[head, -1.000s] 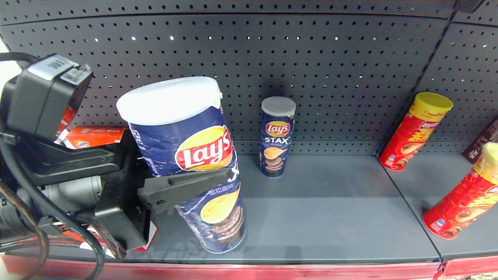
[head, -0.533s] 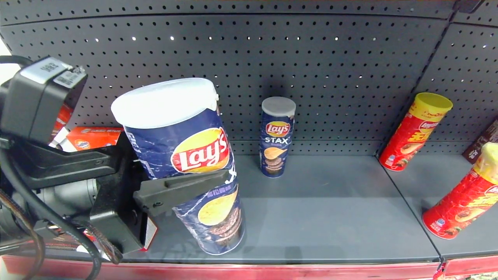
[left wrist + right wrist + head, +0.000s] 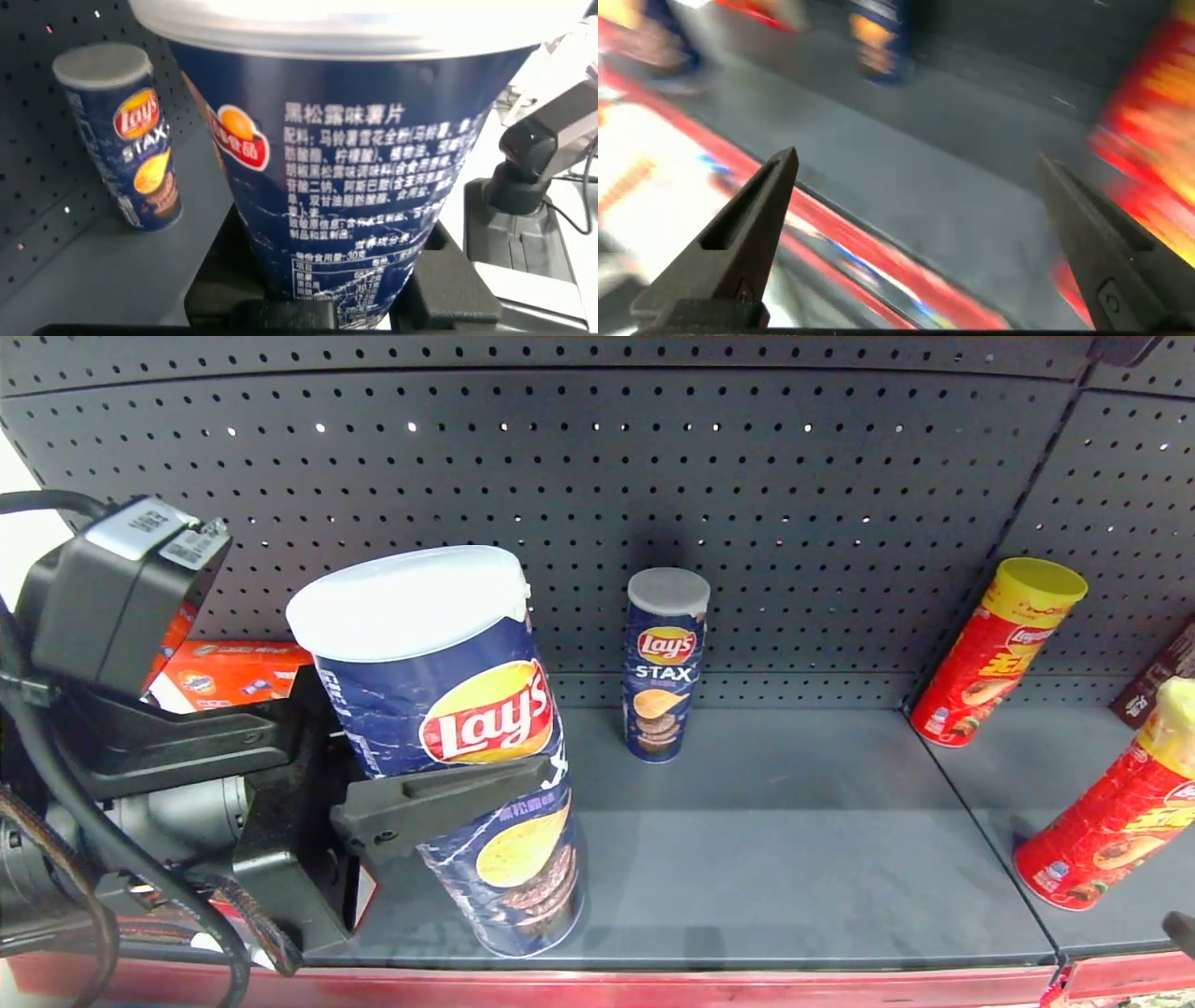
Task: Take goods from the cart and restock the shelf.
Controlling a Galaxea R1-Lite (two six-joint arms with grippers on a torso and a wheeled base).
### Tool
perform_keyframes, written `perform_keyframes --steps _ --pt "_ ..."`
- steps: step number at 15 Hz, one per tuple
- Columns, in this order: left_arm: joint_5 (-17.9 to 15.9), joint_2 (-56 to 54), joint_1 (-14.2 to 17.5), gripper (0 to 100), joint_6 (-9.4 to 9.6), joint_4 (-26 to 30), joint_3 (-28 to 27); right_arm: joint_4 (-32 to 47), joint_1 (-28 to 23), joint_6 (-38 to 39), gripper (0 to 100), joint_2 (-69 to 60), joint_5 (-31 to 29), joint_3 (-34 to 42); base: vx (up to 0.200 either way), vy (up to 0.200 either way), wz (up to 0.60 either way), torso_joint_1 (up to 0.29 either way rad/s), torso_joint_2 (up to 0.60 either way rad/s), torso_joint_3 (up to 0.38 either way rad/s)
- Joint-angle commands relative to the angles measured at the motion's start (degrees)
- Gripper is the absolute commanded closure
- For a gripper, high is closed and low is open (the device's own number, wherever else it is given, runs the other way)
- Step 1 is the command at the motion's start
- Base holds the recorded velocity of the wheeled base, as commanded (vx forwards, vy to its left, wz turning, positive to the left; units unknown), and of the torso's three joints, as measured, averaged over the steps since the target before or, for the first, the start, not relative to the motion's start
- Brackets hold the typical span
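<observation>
Blue chip can (image 3: 434,663) in L gripper (image 3: 443,775)

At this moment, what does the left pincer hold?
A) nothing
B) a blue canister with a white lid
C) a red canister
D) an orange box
B: the left pincer is shut around the middle of the white-lidded blue canister.

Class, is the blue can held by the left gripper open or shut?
Shut: a white lid fully covers the top of the blue can.
</observation>
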Motion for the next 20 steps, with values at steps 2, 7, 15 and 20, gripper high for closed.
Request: perform_keyframes --steps 2,7,15,20 --pt "0.1 0.4 -0.1 100 -0.08 0.1 -0.4 -10.6 6.4 2.4 0 17.0 0.6 -0.3 0.0 0.0 0.0 0.0 0.0 0.0" --pt "3.9 -0.1 -0.1 100 -2.54 0.1 -1.0 -34.1 0.2 2.2 0 39.3 2.8 -3.4 0.0 0.0 0.0 0.0 0.0 0.0" --pt "4.9 0.0 0.0 100 -4.12 0.1 -1.6 -45.5 -6.8 -7.1 0 65.8 32.5 -24.8 0.0 0.0 0.0 0.0 0.0 0.0" --pt "4.9 -0.1 0.0 100 -4.65 0.1 -1.5 -44.1 -1.7 -7.2 0 72.4 33.4 -35.6 0.0 0.0 0.0 0.0 0.0 0.0"
